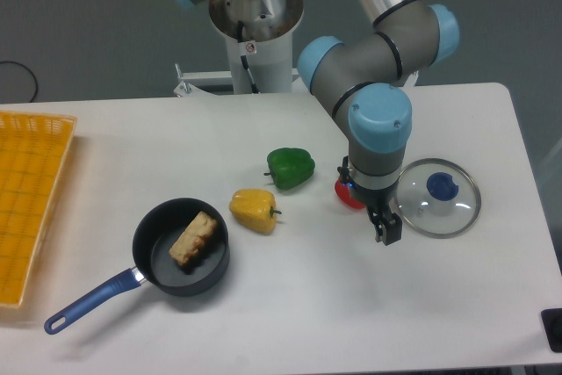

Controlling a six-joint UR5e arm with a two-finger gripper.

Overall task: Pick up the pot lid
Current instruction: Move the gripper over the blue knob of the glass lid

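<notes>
You have the pot lid (461,210) lying on the surface (290,305), toward the right side of the camera view. It is a round, see-through lid with a thin rim, and its blue knob (442,187) is facing up. Your claw (367,201) is just beside the lid, on its left in the view, and it overlaps a part of the left rim for the camera. If it touches the rim, you cannot tell from this angle. The two fingers of the claw stand apart, and you see nothing clamped between them. The arm (379,116) comes from the top of the view and bends down to this place.

Partly behind the claw, you can see a red thing (348,195); its full shape is hidden. More to the left there is a green pepper (290,167), and below it in the view, a yellow pepper (253,210). The two peppers are near each other, but apart.

Farther left, you have a black pan (218,277) with a blue handle (90,301), which points to the lower left corner. Inside the pan lies a brown, long piece (193,238), placed diagonally. At the left edge, a yellow basket (31,208) is only partly in view.
</notes>
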